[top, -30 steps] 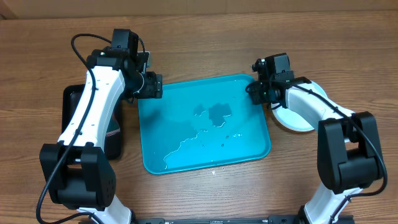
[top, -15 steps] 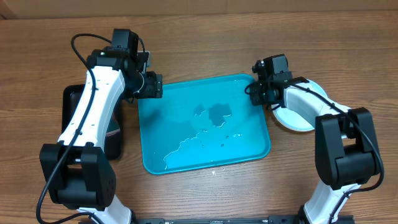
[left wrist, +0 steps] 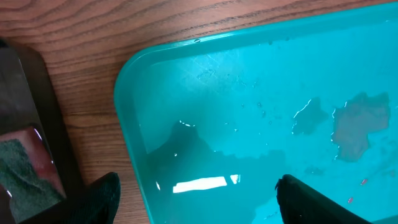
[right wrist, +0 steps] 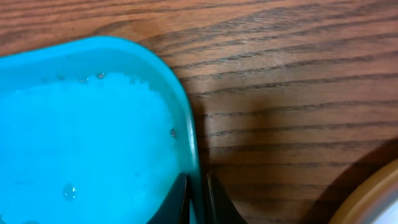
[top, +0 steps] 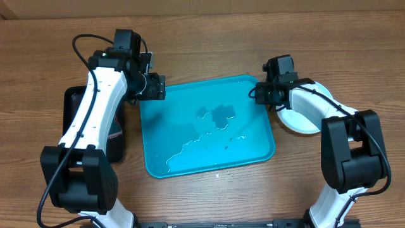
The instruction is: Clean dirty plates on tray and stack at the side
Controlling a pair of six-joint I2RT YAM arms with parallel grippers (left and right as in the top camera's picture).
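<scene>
Tray [top: 171, 123]: stiff plastic, likely light, wet, slippery; hold raised rim. Right gripper [right wrist: 198, 204] pinches rim, 2 o'clock corner. Left gripper [left wrist: 198, 194] wide open, empty, 10 o'clock corner.

The tray [left wrist: 205, 87] is smooth, shiny blue plastic. It is wet, and the puddles on it catch the light. The table [right wrist: 298, 74] is dull brown wood with dark grain lines. The black tray [left wrist: 53, 124] looks like glossy plastic. The green pad [left wrist: 18, 168] looks rough and fuzzy. The plate [top: 302, 120] looks smooth.
</scene>
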